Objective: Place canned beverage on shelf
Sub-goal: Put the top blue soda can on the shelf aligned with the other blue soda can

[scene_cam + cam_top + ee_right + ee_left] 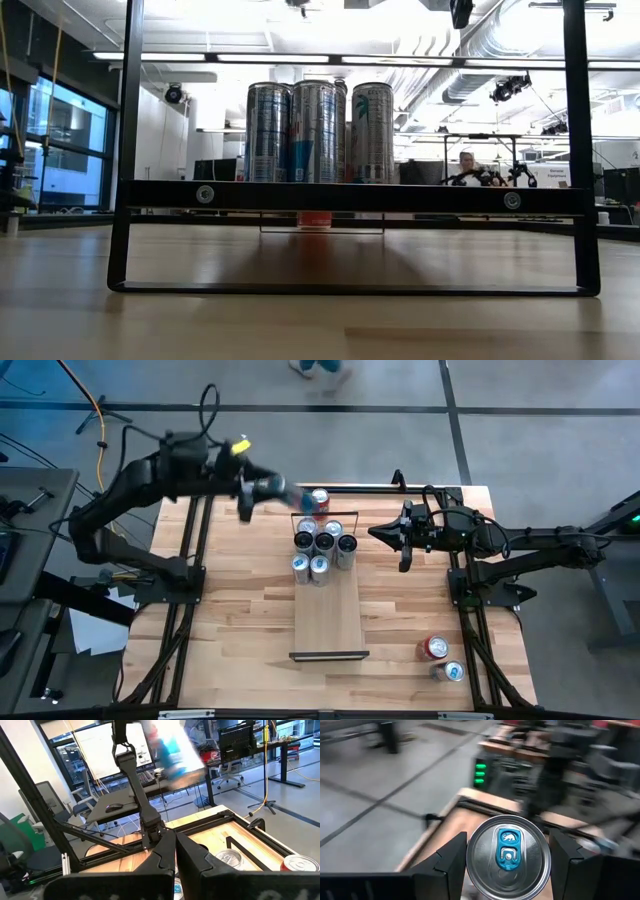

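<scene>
Here the can [508, 857] sits between left jaws.

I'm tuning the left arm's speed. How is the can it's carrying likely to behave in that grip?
The can sits between the left gripper fingers, which touch only its smooth round sides, so it may slip or twist. It looks tall and slim like the cans on the shelf, so probably tippy when set down.

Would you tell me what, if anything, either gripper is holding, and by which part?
The left gripper holds a silver beverage can with a blue tab by its sides, below the rim. The right gripper is shut, holding nothing.
</scene>
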{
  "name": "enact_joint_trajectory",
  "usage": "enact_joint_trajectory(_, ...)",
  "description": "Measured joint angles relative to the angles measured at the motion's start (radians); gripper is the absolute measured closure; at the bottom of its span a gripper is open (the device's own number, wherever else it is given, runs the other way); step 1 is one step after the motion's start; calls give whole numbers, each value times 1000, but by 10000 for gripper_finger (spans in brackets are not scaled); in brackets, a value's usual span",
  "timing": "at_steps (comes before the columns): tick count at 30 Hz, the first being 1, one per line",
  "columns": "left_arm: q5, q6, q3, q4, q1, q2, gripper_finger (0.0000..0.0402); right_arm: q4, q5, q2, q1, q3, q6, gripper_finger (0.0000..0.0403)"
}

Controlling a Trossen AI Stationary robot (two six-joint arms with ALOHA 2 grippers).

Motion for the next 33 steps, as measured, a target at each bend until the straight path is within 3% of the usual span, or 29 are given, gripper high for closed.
enact_joint_trajectory(4, 13, 21, 0, -6, -167, -4, 243, 0, 0, 0, 0, 0, 0, 403)
enact_joint_trajectory(9, -44, 112, 1, -34, -358, 73, 243, 1, 0, 0, 0, 0, 10, 403)
enact_joint_trajectory(14, -30, 246, 0, -72, -480, 173, 243, 0, 0, 0, 0, 0, 9, 403)
enact_joint_trajectory(24, -12, 474, 0, -173, -525, 374, 243, 0, 0, 0, 0, 0, 0, 403)
enact_joint_trajectory(30, -7, 519, 0, -174, -525, 502, 243, -1, 0, 0, 0, 0, 0, 403)
enact_joint_trajectory(33, 50, 520, 0, -171, -522, 554, 243, -5, 0, 0, 0, 0, 0, 403)
